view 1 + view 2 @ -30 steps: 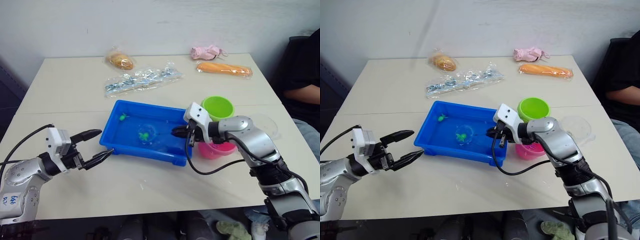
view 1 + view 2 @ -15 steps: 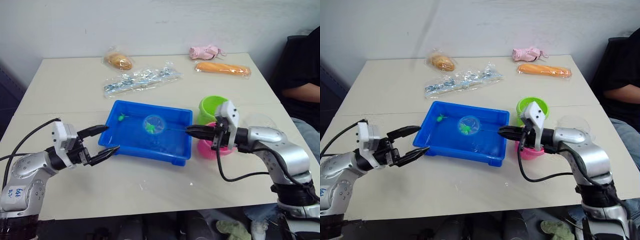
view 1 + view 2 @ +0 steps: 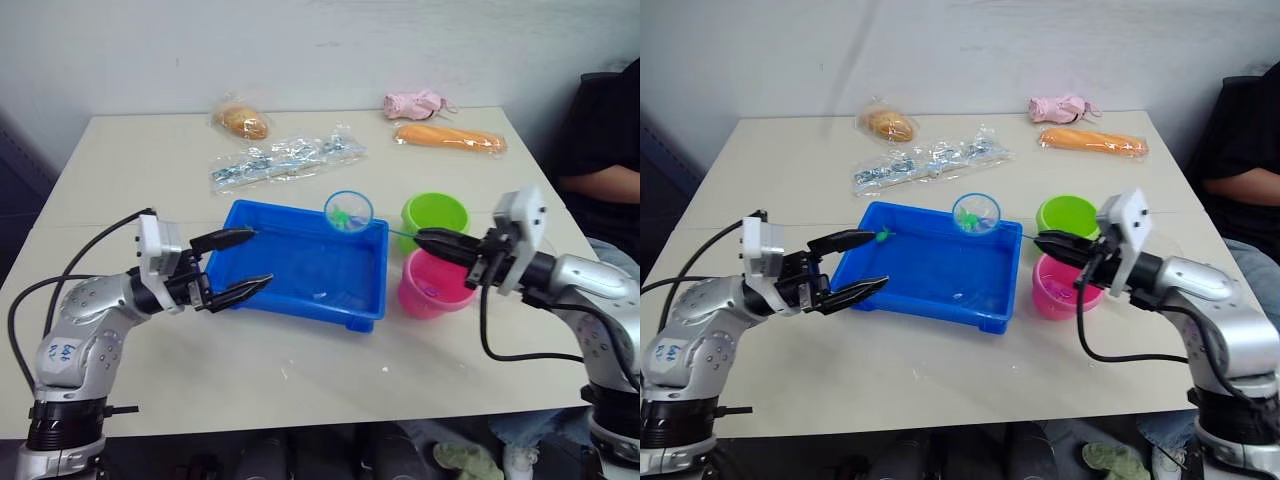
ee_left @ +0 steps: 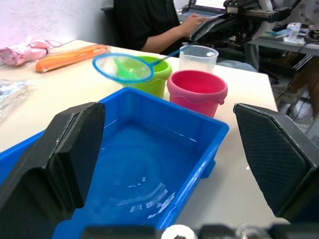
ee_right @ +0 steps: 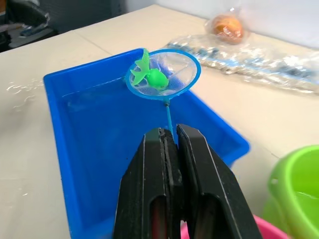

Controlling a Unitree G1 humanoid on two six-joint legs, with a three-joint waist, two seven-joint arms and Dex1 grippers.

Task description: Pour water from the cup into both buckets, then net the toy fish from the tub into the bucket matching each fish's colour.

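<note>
Right now the right tool (image 3: pixel 425 238) is pinching the net (image 3: pixel 349 210) by its thin handle, fingers closed tight on it. The net hoop is hanging raised over the tub's (image 3: pixel 300 270) corner nearest the green bucket (image 3: pixel 435 215), with a green fish (image 5: pixel 152 77) sitting in the mesh. The left tool (image 3: pixel 245 262) is hovering spread wide at the opposite end of the tub, holding nothing, one fingertip over the rim and the other just outside it.

The right wrist view is showing the fish in the mesh clearly and the closed fingers (image 5: pixel 192 164) clamping the handle. The left wrist view is showing the clear cup (image 4: pixel 198 58) standing behind the pink bucket (image 4: pixel 197 92), plus a person seated past the tabletop (image 3: pixel 130 160) edge. The head views are showing another small green fish (image 3: pixel 883 236) at the tub's far corner near the left tool.

Beyond the tub on the tabletop are lying a clear bag of small items (image 3: pixel 280 158), a bagged bun (image 3: pixel 241 121), an orange bagged loaf (image 3: pixel 448 137) and a pink bundle (image 3: pixel 415 103). The pink bucket is standing just beside the tub, under the right tool.
</note>
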